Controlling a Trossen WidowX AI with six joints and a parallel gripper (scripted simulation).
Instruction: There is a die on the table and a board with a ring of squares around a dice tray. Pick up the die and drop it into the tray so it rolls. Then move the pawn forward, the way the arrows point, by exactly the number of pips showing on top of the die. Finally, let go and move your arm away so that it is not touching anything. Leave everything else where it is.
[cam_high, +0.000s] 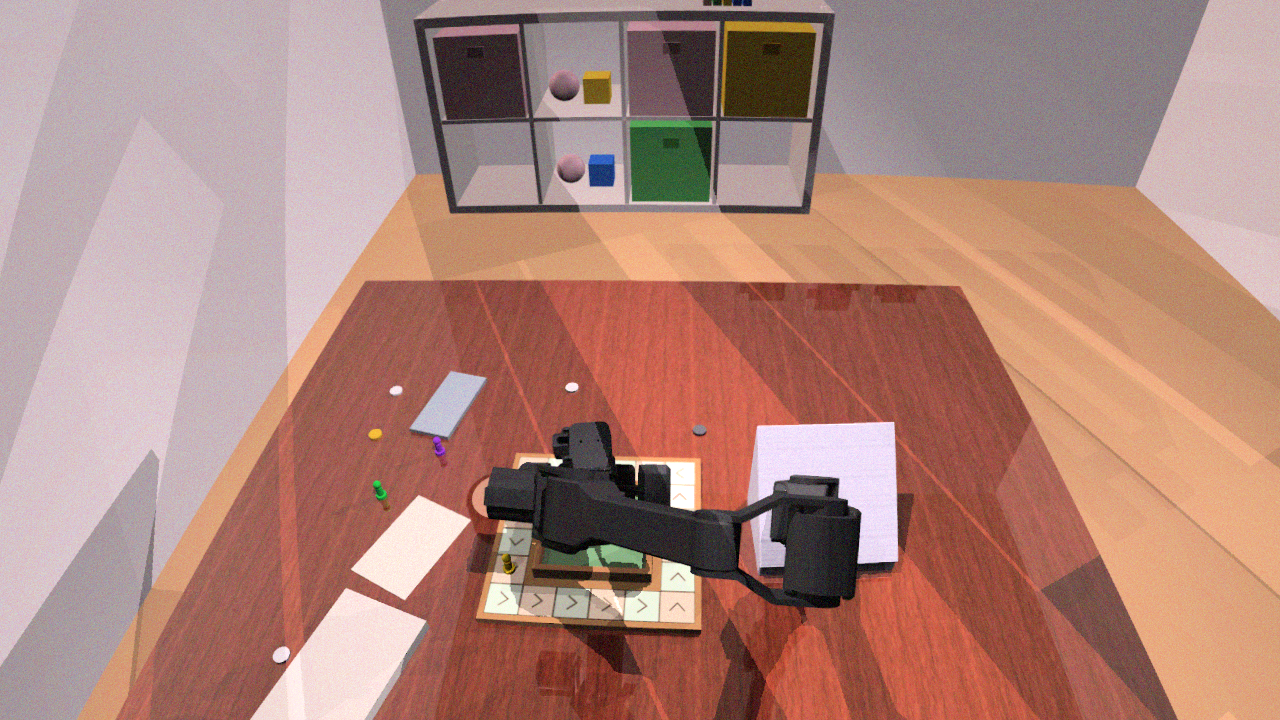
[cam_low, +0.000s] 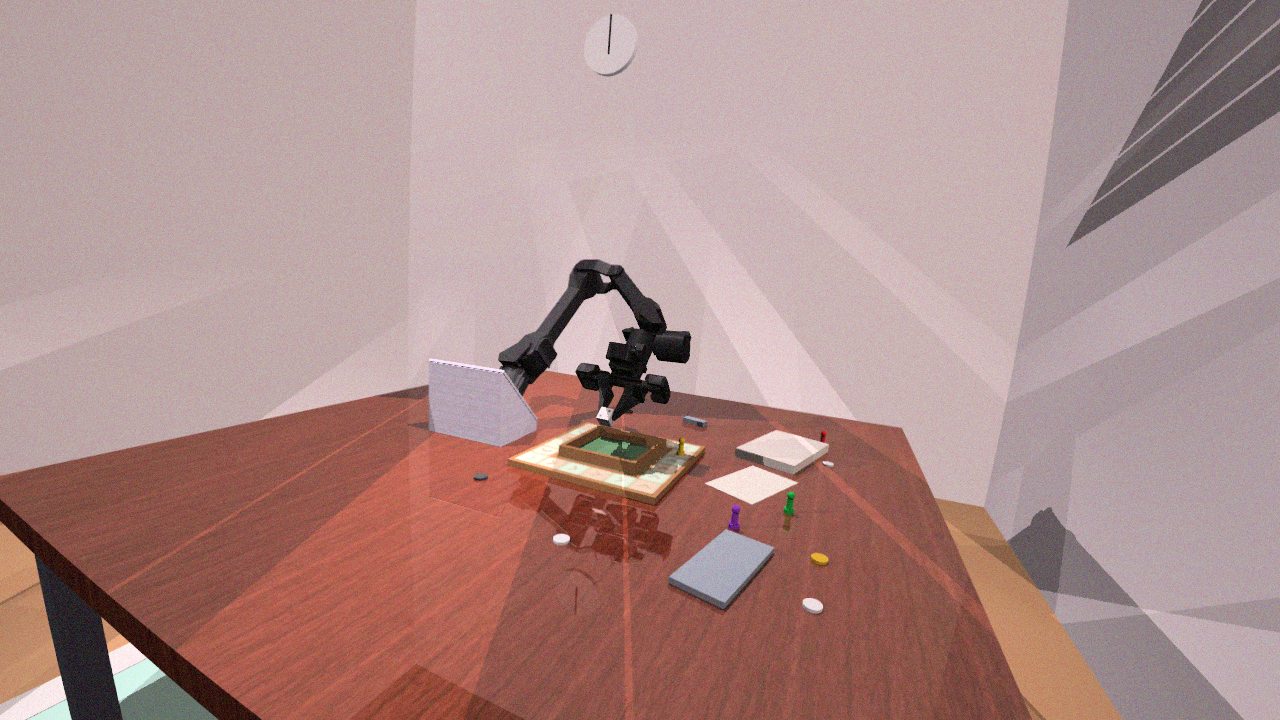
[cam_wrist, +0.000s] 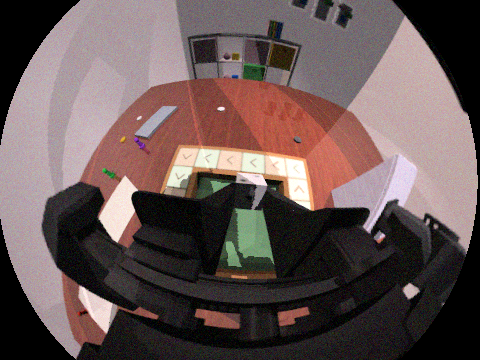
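Now 1 die in gripper.

Die pips too blurred to count, lower faces hidden.

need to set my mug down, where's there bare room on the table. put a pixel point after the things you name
Best bet: the far right stretch, behind the white wedge (cam_high: 827, 465) (cam_low: 469, 402) (cam_wrist: 365, 187) and right of the grey disc (cam_high: 699, 430) (cam_low: 480, 477) (cam_wrist: 297, 139). Crowded: left side, with pawns, discs and flat slabs.
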